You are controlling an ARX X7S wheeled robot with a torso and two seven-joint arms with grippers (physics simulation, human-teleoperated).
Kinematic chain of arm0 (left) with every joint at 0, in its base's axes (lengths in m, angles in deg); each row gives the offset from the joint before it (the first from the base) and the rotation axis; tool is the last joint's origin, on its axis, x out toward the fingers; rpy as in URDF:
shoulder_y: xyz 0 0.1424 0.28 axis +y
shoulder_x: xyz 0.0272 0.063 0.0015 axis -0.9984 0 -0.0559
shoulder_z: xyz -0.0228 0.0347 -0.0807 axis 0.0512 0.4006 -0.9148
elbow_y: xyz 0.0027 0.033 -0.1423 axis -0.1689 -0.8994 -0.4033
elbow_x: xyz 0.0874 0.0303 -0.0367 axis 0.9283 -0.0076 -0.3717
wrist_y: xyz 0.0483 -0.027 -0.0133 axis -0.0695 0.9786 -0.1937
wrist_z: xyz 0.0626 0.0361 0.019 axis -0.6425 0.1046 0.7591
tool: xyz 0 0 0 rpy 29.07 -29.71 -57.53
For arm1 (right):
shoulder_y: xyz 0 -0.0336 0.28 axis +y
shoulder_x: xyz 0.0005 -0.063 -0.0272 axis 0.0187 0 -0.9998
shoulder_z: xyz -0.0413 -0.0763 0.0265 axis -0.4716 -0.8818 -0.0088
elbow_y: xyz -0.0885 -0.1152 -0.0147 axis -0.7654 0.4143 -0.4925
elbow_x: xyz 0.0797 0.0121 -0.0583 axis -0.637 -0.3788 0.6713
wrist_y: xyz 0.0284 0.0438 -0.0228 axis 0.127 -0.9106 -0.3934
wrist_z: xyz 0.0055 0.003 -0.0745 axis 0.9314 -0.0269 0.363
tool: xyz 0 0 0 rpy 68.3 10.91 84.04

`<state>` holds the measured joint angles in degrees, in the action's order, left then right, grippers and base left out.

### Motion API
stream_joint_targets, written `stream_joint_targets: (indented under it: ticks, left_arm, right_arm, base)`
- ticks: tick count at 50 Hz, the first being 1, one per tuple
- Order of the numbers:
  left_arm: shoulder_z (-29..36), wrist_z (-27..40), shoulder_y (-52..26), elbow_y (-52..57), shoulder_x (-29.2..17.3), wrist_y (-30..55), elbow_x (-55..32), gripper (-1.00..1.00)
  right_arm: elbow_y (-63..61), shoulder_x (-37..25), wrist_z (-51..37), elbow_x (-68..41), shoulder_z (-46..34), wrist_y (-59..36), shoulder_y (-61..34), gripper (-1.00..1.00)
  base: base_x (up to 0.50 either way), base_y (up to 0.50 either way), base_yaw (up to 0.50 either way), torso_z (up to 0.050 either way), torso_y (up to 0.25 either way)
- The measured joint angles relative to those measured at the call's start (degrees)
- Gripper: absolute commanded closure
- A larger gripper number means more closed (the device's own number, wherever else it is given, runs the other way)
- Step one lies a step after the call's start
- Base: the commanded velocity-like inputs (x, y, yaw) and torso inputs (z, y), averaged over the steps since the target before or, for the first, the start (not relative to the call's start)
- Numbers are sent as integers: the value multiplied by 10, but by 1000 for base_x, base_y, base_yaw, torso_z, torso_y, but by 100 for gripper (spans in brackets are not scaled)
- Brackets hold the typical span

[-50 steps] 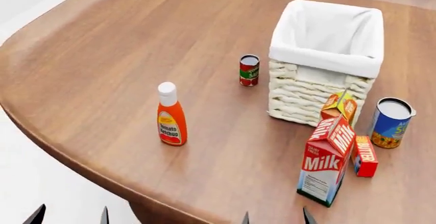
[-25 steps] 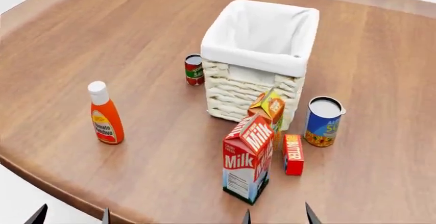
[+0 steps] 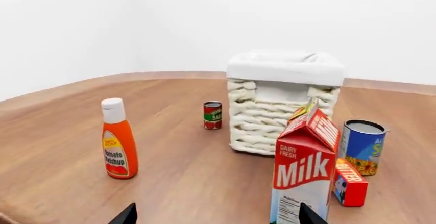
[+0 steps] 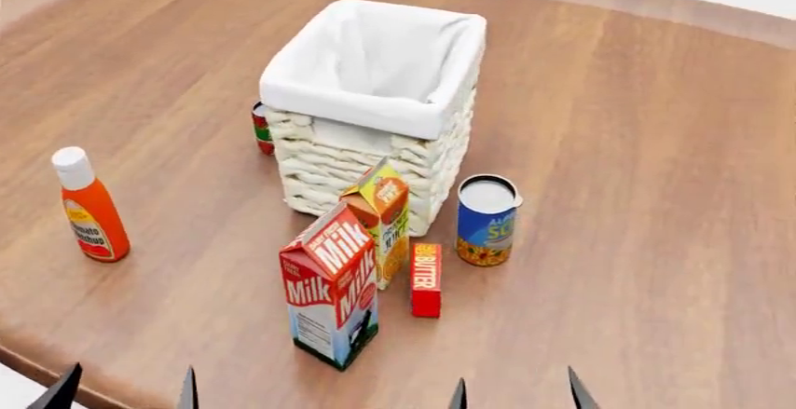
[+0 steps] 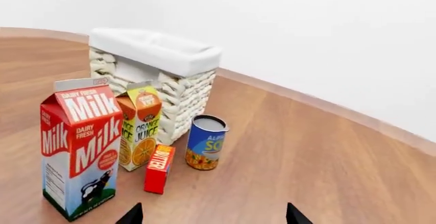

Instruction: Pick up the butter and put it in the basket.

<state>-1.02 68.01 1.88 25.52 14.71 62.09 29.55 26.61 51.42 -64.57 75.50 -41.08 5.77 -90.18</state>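
The butter [image 4: 426, 279], a slim red box with white lettering, lies flat on the wooden table between the milk carton [image 4: 330, 288] and a blue can [image 4: 486, 221]. It also shows as a red box [image 3: 349, 183] and as the butter box [image 5: 159, 168] in the wrist views. Behind it stands the cream wicker basket [image 4: 336, 162] with its white liner, empty as far as I can see. My left gripper [image 4: 125, 396] and right gripper [image 4: 516, 396] stay low at the near table edge, both open and holding nothing. The right one is nearer the butter.
An orange juice carton [image 4: 383, 218] leans against the basket's front wall, just behind the milk carton. A ketchup bottle [image 4: 89, 218] stands at the left, and a small red-green can [image 4: 261, 128] peeks out left of the basket. The table's curved edge [image 4: 25, 358] runs at lower left.
The head view has swung right, so the basket, cartons and butter have slid left toward its middle. Both grippers' tips keep their places at the bottom edge, still open.
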Motion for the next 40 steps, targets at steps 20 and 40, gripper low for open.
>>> stream_joint_targets:
  ticks: [20,40]
  left_arm:
    - [-104,55,-133,159,-39,185,-117,-100]
    - [-139,90,-149,235,-54,261,-172,-100]
  right_arm:
    - [-80,-13,-34,15,4,-30,43,-100]
    - [-133,-24,-54,49,-15,-96,57,-100]
  base:
    - [400,36,0,0,0]
    - [44,136,0,0,0]
